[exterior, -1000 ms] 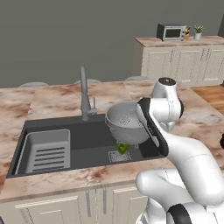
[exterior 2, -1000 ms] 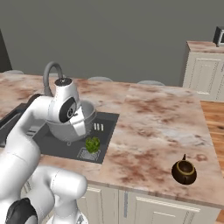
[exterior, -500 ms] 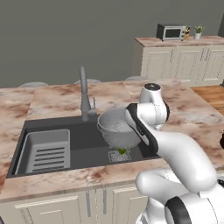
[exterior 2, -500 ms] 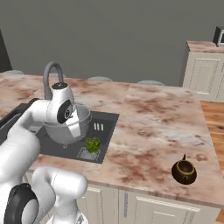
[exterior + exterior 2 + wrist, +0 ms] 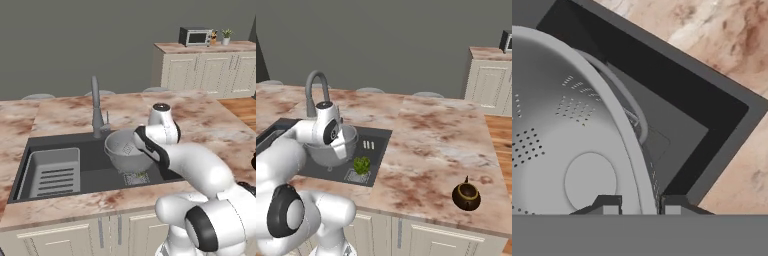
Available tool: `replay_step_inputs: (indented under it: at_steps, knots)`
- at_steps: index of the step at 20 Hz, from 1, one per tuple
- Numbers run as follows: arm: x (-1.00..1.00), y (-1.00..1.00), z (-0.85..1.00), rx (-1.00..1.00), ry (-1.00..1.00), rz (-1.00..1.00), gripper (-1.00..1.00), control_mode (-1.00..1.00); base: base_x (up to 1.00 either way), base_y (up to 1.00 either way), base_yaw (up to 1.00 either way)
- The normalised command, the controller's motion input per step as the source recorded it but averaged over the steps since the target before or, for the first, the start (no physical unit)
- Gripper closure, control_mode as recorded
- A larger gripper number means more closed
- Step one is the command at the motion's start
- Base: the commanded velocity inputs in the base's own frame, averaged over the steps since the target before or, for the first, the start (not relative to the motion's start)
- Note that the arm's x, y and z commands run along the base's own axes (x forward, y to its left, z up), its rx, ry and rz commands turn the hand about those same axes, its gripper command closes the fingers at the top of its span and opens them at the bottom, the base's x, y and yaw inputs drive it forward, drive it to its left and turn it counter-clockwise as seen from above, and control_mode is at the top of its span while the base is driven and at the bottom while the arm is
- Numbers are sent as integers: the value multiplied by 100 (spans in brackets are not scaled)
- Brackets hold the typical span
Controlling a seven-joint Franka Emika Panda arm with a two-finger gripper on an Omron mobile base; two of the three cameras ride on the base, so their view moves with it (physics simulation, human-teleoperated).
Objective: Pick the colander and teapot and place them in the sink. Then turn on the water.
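Observation:
The silver perforated colander (image 5: pixel 124 149) hangs tilted low inside the dark sink (image 5: pixel 95 176), just right of the tap (image 5: pixel 95 107). My gripper (image 5: pixel 641 206) is shut on the colander's (image 5: pixel 572 150) rolled rim, with one finger inside the bowl and one outside. From the right, the hand (image 5: pixel 336 142) covers part of the colander (image 5: pixel 326 152) above the sink (image 5: pixel 376 142). The small dark-brown teapot (image 5: pixel 466 196) with its gold rim stands far off on the marble counter near the front edge. Water is out of view at the tap (image 5: pixel 313 87).
A grey ribbed tray (image 5: pixel 54 172) lies in the sink's left half. A green leafy bunch (image 5: pixel 361 165) sits on the drain plate beside the colander. Sink walls (image 5: pixel 712 145) stand close on the hand's right. White cabinets with a microwave (image 5: pixel 195 36) stand behind.
The gripper has carried the colander leftward toward the tap and lower into the sink. In the left base view the colander now covers the leafy bunch.

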Motion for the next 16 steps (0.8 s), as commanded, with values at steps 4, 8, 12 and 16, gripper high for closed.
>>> replay_step_inputs:
  at_steps: [4, 8, 12, 16]
  knots:
    - [31, 25, -39, 0, 2, 2, 100, -100, 0, 0, 0]
    - [29, 18, -37, 0, 1, 4, 100, -100, 0, 0, 0]
    - [23, 8, -37, 5, 0, 3, 100, -100, 0, 0, 0]
    - [20, 9, -37, 7, 0, 1, 100, -100, 0, 0, 0]
